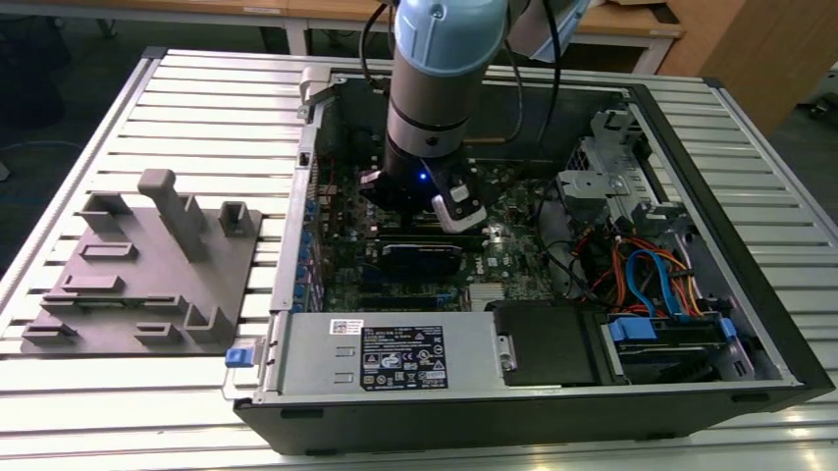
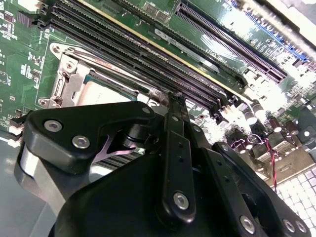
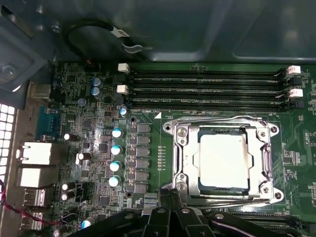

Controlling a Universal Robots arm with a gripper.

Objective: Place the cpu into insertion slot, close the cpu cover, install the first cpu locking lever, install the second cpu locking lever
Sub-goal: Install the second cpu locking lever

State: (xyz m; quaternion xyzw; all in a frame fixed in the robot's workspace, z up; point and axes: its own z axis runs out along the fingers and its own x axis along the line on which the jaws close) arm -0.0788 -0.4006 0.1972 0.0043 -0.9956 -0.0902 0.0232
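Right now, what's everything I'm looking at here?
cpu: one, pale silvery, seated in the socket.
cpu cover: one, silvery frame, closed flat around the cpu.
memory slots: four, black, beside the socket.
capacitors: several, silver-blue, on the green board.
computer case: one, black, open on the table.
power supply: one, grey, at the case's near edge.
fixture plate: one, grey, at the exterior view's left.
arm: one, blue-grey, reaching into the case.
gripper: one, black, at the socket's edge.

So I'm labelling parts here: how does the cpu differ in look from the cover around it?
In the first wrist view, the cpu is a solid, pale beige square with a matt face. The cpu cover is a shiny silvery frame with a window through its middle, and it is larger, ringing the chip. Both are square and lie flat on the green board.
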